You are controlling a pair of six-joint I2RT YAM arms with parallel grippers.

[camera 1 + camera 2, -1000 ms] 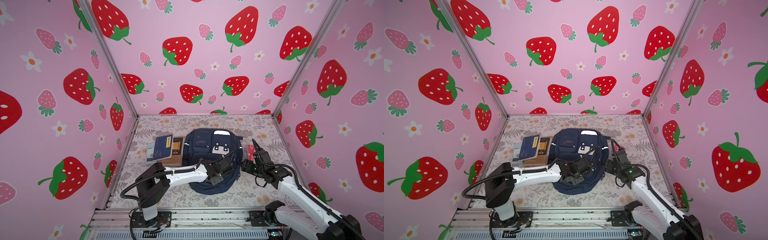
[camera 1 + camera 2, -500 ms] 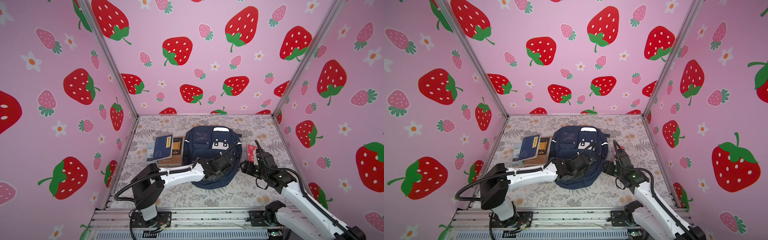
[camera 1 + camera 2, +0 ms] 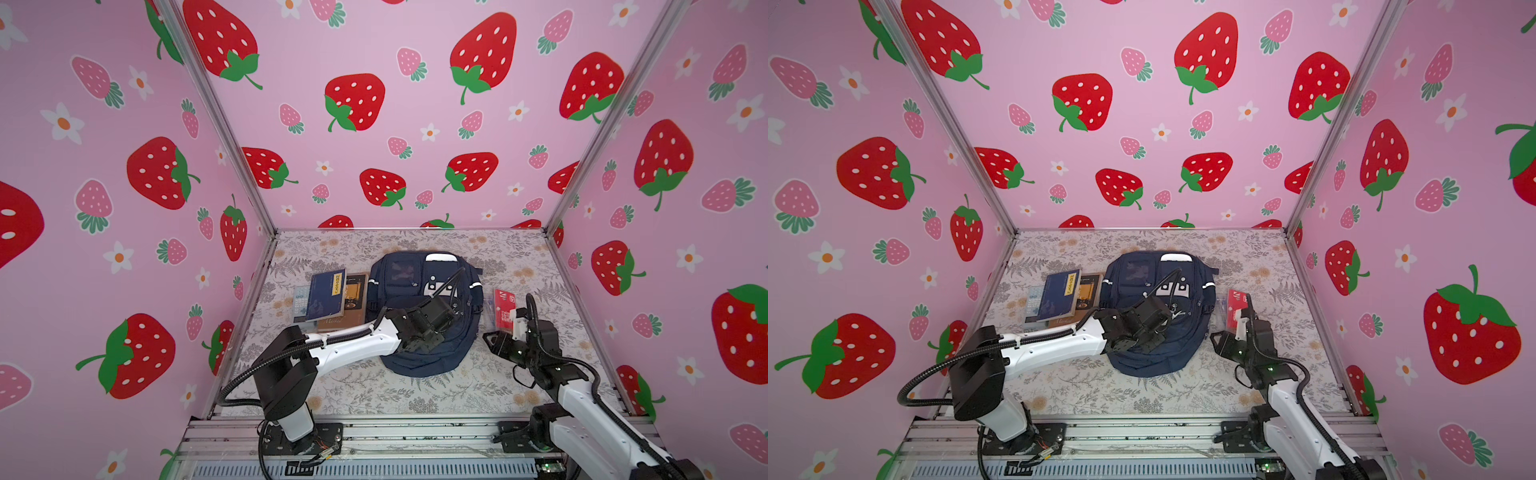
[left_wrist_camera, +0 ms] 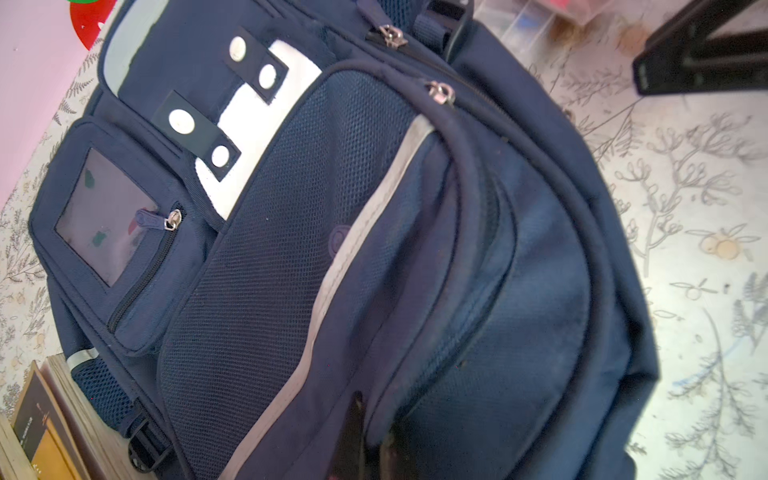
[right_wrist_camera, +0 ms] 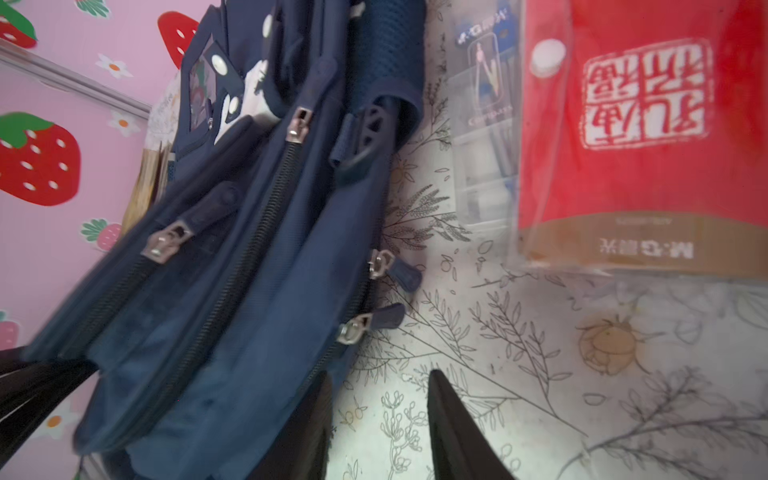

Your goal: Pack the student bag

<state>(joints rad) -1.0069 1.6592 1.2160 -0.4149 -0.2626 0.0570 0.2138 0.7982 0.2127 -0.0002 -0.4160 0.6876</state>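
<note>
**Hazards With the Bag Pinched and Zipped**

**Position.** The student bag [image 3: 399, 282] lies face up in the middle of the desk [image 3: 374, 395], its top toward the far edge. A stack of books [image 3: 328, 297] sits just beside it toward the left edge. A red packet [image 3: 504, 305] and a clear case [image 5: 484, 124] lie just beside it toward the right edge.

**Tool state.** The left tool [image 4: 372, 444] is closed. In the left wrist view its fingers appear to pinch a fold of fabric at the rim of the front pocket. The right tool [image 5: 380, 374] stands low at the bag's right side, jaws apart with nothing between them. Two zip pulls [image 5: 376, 264] lie just ahead of it.

**Hazards (judged, not observed).**

1. **Slip.** The pinch takes only thin, soft fabric. A firm pull may strip the fold free and leave the bag unheld.
2. **Drag.** The bag is not anchored. A pull by either tool is likely to slide the whole bag rather than move a zip, which would push the books or the clear case out of place.
3. **Missed pull.** The zip pulls are small and lie flat against bag and desk. Closing slightly off target would catch fabric or scrape the desk.
4. **No entry.** Every zip in view looks closed, so nothing can go in until one is opened.
</note>
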